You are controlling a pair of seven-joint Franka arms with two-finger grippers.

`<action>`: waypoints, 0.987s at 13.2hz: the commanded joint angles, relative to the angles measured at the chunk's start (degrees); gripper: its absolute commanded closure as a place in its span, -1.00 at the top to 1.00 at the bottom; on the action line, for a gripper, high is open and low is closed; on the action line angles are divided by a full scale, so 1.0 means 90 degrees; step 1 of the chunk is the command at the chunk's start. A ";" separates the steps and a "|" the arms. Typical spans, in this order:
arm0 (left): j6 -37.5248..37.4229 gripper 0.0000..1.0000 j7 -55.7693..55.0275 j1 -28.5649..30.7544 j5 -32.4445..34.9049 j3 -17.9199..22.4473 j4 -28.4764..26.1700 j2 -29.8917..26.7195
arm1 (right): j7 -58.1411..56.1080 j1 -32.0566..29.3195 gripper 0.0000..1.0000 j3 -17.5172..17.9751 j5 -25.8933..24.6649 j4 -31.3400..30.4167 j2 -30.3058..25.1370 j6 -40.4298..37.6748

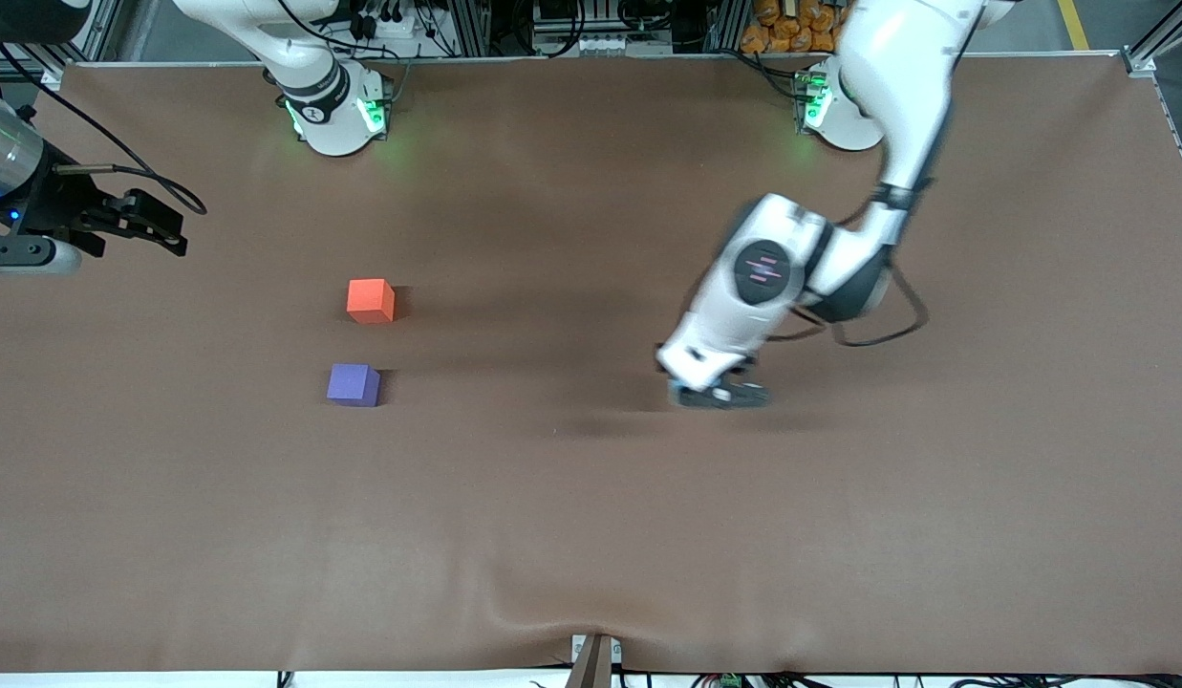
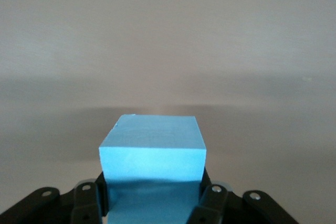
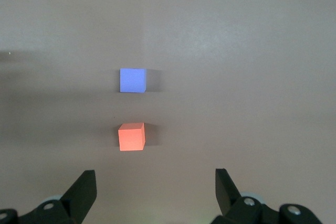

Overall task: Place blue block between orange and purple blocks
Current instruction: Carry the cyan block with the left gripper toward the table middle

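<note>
The orange block (image 1: 371, 300) and the purple block (image 1: 353, 384) sit apart on the brown table toward the right arm's end, the purple one nearer the front camera. Both also show in the right wrist view, orange (image 3: 131, 136) and purple (image 3: 133, 80). My left gripper (image 1: 719, 392) is in the air above the table near its middle, and the hand hides the blue block in the front view. In the left wrist view the gripper (image 2: 152, 198) is shut on the sky-blue block (image 2: 152, 150), a finger on each side. My right gripper (image 1: 161, 225) waits open and empty, its fingers (image 3: 84, 192) wide apart.
The brown cloth (image 1: 591, 535) covers the whole table, with a small wrinkle at its front edge. Both arm bases (image 1: 337, 119) stand along the table's top edge. Cables trail from the left arm's wrist (image 1: 877, 330).
</note>
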 commanded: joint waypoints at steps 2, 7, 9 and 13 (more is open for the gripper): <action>-0.0228 -1.00 -0.1385 -0.0980 -0.0098 0.0104 0.1817 0.1402 | -0.0106 -0.0171 1.00 0.0096 0.0100 -0.0005 -0.0008 -0.0032; -0.0082 -0.46 -0.2091 -0.1822 -0.0098 0.0143 0.2465 0.2108 | -0.0106 -0.0171 1.00 0.0096 0.0100 0.0005 0.0002 -0.0013; -0.0082 0.99 -0.2296 -0.2036 -0.0089 0.0152 0.2455 0.2235 | -0.0116 -0.0142 1.00 0.0096 0.0080 0.0034 0.0147 -0.0003; -0.0188 1.00 -0.2491 -0.2057 -0.0030 0.0162 0.2426 0.2012 | -0.0125 -0.0171 1.00 0.0105 0.0071 0.0054 0.0509 -0.0013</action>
